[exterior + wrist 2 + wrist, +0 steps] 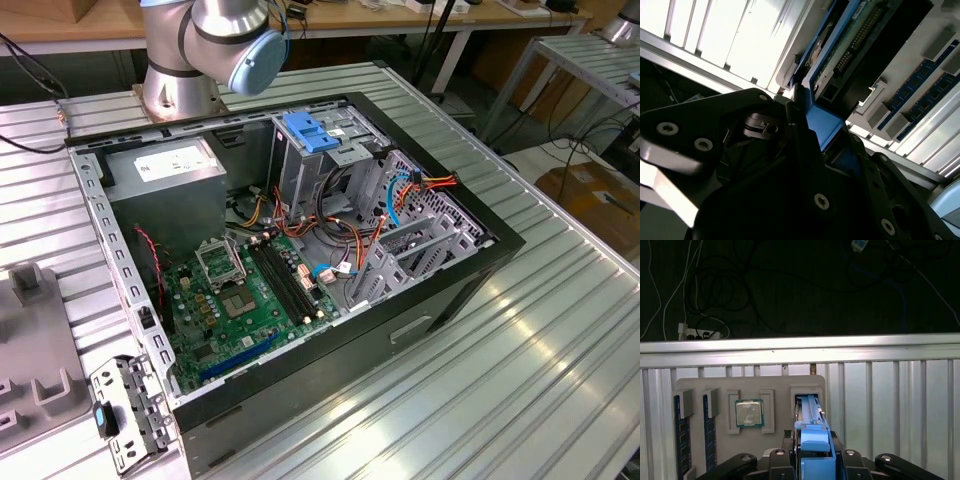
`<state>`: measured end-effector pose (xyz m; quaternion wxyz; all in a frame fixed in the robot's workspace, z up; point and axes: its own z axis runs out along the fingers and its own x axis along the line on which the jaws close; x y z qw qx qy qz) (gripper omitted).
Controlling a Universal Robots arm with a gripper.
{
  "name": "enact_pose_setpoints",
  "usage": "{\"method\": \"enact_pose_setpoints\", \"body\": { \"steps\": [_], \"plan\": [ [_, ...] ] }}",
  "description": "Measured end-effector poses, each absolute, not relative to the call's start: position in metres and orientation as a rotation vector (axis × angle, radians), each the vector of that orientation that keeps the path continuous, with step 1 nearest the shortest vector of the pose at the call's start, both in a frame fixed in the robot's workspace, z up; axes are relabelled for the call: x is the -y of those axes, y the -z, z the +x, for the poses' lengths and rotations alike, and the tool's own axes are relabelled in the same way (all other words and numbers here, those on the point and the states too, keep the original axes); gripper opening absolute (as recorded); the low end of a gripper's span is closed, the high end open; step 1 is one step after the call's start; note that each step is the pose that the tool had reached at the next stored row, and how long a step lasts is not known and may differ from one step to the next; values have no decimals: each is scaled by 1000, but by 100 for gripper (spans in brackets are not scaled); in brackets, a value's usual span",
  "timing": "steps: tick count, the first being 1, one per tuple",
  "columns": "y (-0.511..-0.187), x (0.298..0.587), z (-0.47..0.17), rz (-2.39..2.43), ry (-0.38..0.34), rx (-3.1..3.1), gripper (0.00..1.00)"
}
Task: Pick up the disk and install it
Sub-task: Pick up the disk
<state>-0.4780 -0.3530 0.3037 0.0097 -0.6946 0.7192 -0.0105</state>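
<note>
– Standing on its long edge, the disk sits in the slot of the grey tray, with its blue side rail facing up in the first wrist view.

– And the claw?

– Closed on the disk. Its black fingers press on both sides of the blue rail, and in the second wrist view the disk's green circuit board runs on past them. I cannot tell whether the disk has left the slot floor.

– What else is in the tray?

– A processor chip lies flat in the pocket just beside the disk's slot. Beyond that pocket, two memory sticks stand on edge in their own grooves.

– What carries the tray?

– A ribbed aluminium table. Past the table's edge behind the tray there is dark floor with loose cables.

– And in the exterior view?

– The table also carries an open computer case lying on its side. Inside it are a green motherboard, a grey power supply with a white sticker and a grey cage with a blue handle. The arm's base stands just behind the case. A grey moulded piece lies on the table at the exterior view's left of the case.
</note>
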Motion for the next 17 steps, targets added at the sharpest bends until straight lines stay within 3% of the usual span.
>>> {"method": "enact_pose_setpoints", "body": {
  "steps": [17],
  "plan": [
    [-321,353,-478,-2170,35,-2247,37]
  ]
}}
